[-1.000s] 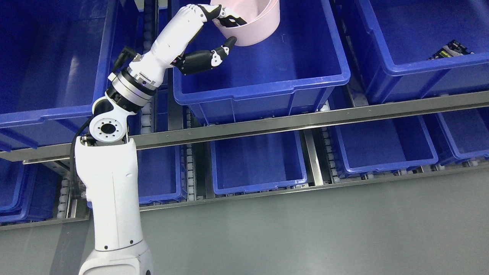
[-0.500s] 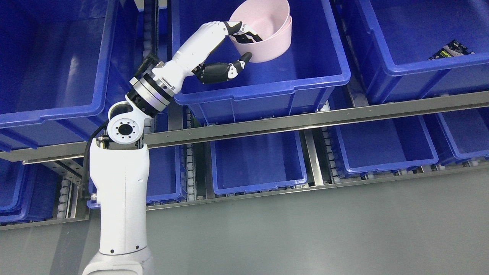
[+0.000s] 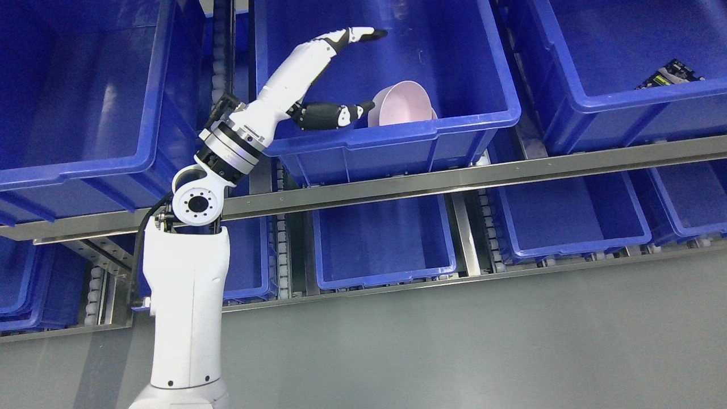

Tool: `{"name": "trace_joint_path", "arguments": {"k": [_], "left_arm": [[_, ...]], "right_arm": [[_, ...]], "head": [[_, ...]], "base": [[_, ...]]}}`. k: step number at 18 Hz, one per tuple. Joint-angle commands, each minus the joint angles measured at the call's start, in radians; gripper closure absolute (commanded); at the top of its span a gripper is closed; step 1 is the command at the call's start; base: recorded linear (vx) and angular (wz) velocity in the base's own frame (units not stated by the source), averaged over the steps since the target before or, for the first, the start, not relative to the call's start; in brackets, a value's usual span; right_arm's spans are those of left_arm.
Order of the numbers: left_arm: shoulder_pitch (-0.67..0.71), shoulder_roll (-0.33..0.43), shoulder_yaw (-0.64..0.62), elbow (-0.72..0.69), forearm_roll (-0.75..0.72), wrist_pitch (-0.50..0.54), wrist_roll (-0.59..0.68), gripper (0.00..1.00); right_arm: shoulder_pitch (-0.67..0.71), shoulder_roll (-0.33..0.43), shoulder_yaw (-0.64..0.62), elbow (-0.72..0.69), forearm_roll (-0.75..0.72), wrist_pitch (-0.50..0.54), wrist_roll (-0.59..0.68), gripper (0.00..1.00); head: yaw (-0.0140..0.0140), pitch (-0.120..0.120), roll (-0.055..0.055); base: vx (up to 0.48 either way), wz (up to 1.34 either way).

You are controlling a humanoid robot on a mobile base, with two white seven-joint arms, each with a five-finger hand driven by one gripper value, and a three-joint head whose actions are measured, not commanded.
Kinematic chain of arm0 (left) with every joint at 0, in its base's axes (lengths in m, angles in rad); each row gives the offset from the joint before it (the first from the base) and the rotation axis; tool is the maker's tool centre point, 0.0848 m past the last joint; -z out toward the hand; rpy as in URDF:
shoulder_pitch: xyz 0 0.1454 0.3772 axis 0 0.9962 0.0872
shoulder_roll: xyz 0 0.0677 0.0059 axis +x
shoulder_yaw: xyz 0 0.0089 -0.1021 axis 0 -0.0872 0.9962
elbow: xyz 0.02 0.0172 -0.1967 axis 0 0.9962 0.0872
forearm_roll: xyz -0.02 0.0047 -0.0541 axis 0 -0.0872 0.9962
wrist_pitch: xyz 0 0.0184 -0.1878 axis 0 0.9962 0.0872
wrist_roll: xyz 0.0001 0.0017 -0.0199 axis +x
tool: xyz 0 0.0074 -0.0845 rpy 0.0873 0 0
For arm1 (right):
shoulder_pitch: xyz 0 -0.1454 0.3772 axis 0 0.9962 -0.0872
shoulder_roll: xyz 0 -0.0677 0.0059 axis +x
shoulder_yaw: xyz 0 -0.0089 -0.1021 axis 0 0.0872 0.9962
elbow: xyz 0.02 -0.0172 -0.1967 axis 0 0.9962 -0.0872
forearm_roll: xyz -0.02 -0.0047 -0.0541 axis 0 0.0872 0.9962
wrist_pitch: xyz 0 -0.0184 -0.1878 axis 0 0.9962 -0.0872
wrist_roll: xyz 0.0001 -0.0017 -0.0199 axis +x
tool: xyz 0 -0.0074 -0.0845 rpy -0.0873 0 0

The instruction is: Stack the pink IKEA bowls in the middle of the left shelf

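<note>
Against the near wall of the middle blue bin (image 3: 397,133), the pink bowls (image 3: 402,103) lie tipped, mouth facing outward. Left hand (image 3: 341,74) stands spread, holding nothing; its thumb tip just beside the bowls' left edge, fingers (image 3: 363,34) raised well above.

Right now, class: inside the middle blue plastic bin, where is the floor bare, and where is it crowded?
The middle blue plastic bin is bare across its right half and back. It is crowded at the front: the pink bowls sit against the front wall, with the open left hand beside them.
</note>
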Motion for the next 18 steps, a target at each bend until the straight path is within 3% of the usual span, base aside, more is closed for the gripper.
{"name": "trace_joint_path", "arguments": {"k": [1,5,9,11,18], "left_arm": [[-0.064,0.017,0.024,-0.006,0.079,-0.015,0.144,0.26],[-0.095,0.017,0.044,-0.006,0.301,0.066,0.187,0.24],[-0.087,0.017,0.112,-0.006,0.447,0.168,0.41,0.11],[-0.045,0.017,0.122,-0.007,0.544,0.215,0.449,0.04],[0.023,0.017,0.126,-0.058,0.555,0.304,0.451,0.0]], "right_arm": [[0.0,-0.017,-0.005,-0.017,-0.002,0.001,0.0,0.0],[0.0,-0.017,-0.005,-0.017,-0.002,0.001,0.0,0.0],[0.0,-0.017,-0.005,-0.017,-0.002,0.001,0.0,0.0],[0.0,-0.017,-0.005,-0.017,-0.002,0.001,0.0,0.0],[0.0,-0.017,-0.005,-0.017,-0.002,0.001,0.0,0.0]], "head": [[0.0,0.0,0.0],[0.0,0.0,0.0],[0.0,0.0,0.0],[0.0,0.0,0.0],[0.0,0.0,0.0]], "base": [[0.0,0.0],[0.0,0.0],[0.0,0.0],[0.0,-0.01],[0.0,0.0]]}}
